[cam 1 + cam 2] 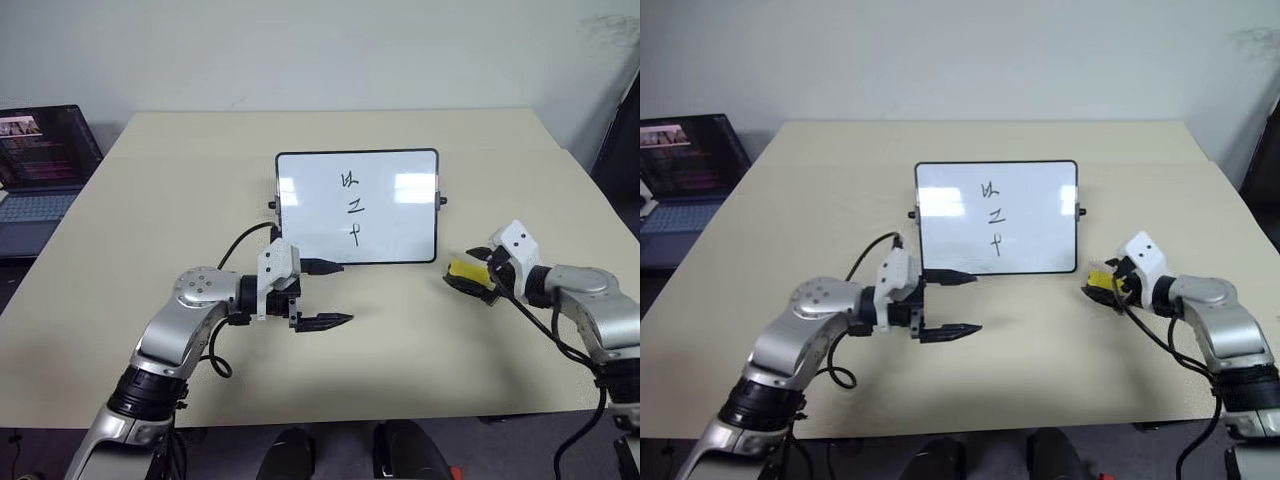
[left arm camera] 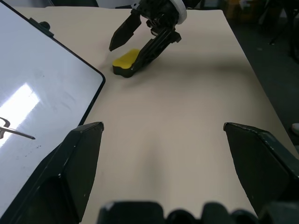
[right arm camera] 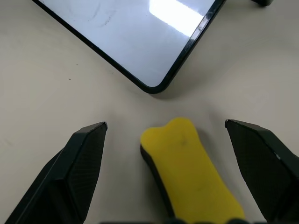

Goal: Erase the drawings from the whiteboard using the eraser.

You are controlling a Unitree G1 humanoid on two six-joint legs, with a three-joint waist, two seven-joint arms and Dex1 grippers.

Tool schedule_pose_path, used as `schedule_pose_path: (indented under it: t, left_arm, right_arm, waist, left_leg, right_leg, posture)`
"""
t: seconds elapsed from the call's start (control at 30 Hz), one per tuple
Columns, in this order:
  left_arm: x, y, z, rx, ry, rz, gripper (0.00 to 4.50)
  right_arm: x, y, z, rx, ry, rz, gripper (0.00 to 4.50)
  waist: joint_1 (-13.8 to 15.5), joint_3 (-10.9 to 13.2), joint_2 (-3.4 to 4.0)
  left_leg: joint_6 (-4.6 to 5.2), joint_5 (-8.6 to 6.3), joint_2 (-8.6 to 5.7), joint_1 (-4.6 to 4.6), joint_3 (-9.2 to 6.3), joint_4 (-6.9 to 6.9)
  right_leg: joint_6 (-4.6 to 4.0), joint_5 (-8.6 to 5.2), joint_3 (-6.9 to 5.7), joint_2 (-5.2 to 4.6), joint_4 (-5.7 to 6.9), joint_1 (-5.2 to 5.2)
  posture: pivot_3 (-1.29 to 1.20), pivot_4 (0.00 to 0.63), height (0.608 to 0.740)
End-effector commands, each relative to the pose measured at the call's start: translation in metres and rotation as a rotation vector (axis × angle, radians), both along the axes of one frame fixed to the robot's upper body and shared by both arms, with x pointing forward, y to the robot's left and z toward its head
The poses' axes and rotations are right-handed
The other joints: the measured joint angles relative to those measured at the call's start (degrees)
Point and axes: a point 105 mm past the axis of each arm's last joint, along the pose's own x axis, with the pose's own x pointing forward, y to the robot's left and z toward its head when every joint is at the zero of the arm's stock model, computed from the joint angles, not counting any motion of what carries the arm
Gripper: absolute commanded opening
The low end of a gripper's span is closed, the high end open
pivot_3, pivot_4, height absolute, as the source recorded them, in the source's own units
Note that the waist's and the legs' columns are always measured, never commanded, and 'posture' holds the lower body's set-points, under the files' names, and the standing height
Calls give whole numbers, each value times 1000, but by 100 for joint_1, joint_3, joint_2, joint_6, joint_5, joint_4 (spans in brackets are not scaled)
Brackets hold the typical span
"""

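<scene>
**Right pincer spread around the eraser, nothing grasped**

The right pincer (image 3: 166, 135) is released, its two black fingers spread wide with the yellow eraser (image 3: 189, 177) lying on the worktop (image 1: 400, 350) between them. Neither finger touches the block in the right wrist view. The near end of the eraser is cut off by the edge of that view, and only a thin strip of its dark underside shows along one side. In the head views the pincer's own body hides part of the block.

Just beyond the right pincer's fingertips sits a rounded corner of the whiteboard (image 1: 300, 200), close to the eraser but apart from it.

The left pincer (image 1: 325, 295) is also released and empty, fingers spread. One fingertip lies over the board's near edge; whether it touches the frame is hard to tell. The other hangs over bare worktop.

The drawings (image 1: 352, 208), three small dark scribbles in a column, stand on the board beyond the left pincer, unerased. What they depict is too small to make out.

A laptop (image 1: 40, 165), partly cut off, sits well off past the left arm.
</scene>
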Motion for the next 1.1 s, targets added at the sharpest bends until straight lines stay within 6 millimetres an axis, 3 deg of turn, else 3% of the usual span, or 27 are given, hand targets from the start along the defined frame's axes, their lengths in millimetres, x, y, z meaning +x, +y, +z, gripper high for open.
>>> schedule_pose_path:
  t: [0.03,0.23,0.57,0.67,0.9,1.1]
  left_arm:
    - [-4,1,12,-18,-45,2,4500]
    - [-6,4,9,-10,-39,15,4500]
    - [-5,6,3,1,-35,20,4500]
    - [-5,7,1,7,-32,19,4500]
    - [-7,5,-3,10,-28,16,4500]
    - [-6,6,-5,10,-25,19,4500]
  right_arm:
    - [5,-7,8,-33,-23,24,4412]
    - [6,-17,7,-46,6,40,4412]
    - [9,-9,5,11,4,49,4412]
    - [10,-8,4,15,-1,44,3828]
    - [13,-15,6,30,-3,5,1348]
    - [12,-16,7,40,-4,0,1232]
  waist:
    - [6,0,0]
    - [6,0,0]
    - [0,0,0]
    - [2,0,0]
    - [1,0,0]
    - [1,0,0]
  left_leg:
    - [0,0,0,-1,0,0]
    - [0,0,0,0,1,0]
    - [0,0,1,1,2,0]
    - [0,0,1,1,2,0]
    - [0,0,1,1,2,1]
    - [0,0,1,2,2,1]
  right_leg:
    - [0,0,0,0,0,0]
    - [-1,1,1,-2,1,-1]
    - [-2,1,1,-2,2,-1]
    - [-2,1,1,-2,2,-1]
    - [-2,2,1,-2,3,0]
    - [-3,2,2,-3,4,0]
  posture:
    - [0,150,740]
    - [0,150,740]
    - [0,150,740]
    - [0,150,740]
    - [0,150,740]
    - [0,150,740]
